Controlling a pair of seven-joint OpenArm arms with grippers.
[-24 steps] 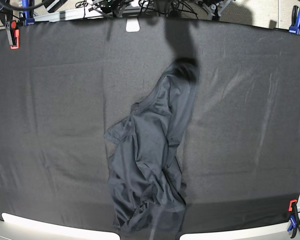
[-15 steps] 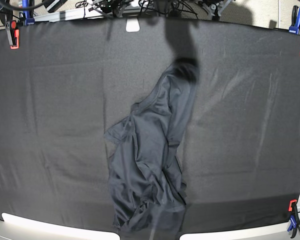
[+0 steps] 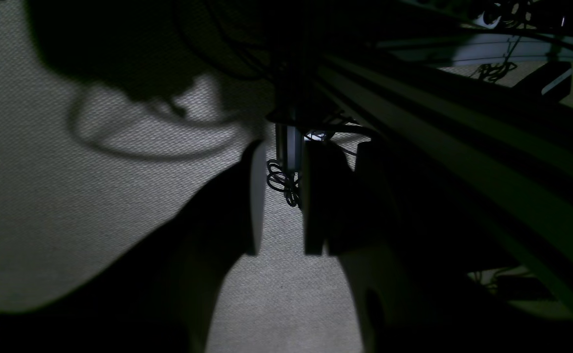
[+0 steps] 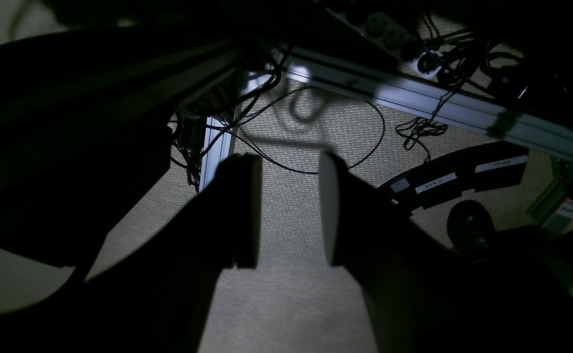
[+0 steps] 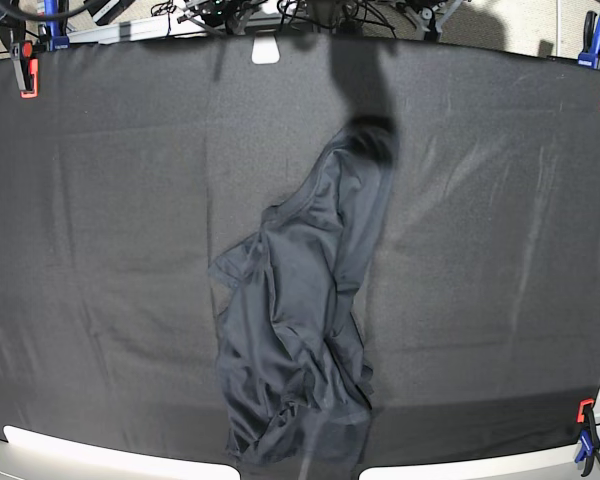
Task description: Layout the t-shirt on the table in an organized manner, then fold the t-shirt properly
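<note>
The t-shirt [image 5: 300,310] lies crumpled in a long diagonal heap on the table [image 5: 100,250], running from just above the middle down to the near edge. Neither arm shows in the base view. My left gripper [image 3: 281,206] hangs beyond the table over beige carpet, its fingers apart with nothing between them. In the right wrist view my right gripper [image 4: 291,211] is also over the carpet, fingers apart and empty. Neither wrist view shows the shirt.
Red and blue clamps [image 5: 25,62] hold the black cloth at its corners, another pair [image 5: 585,430] at the near right. Cables [image 4: 325,127] and a metal frame rail [image 4: 413,103] lie on the carpet below the grippers. A white tab [image 5: 266,50] sits at the far edge.
</note>
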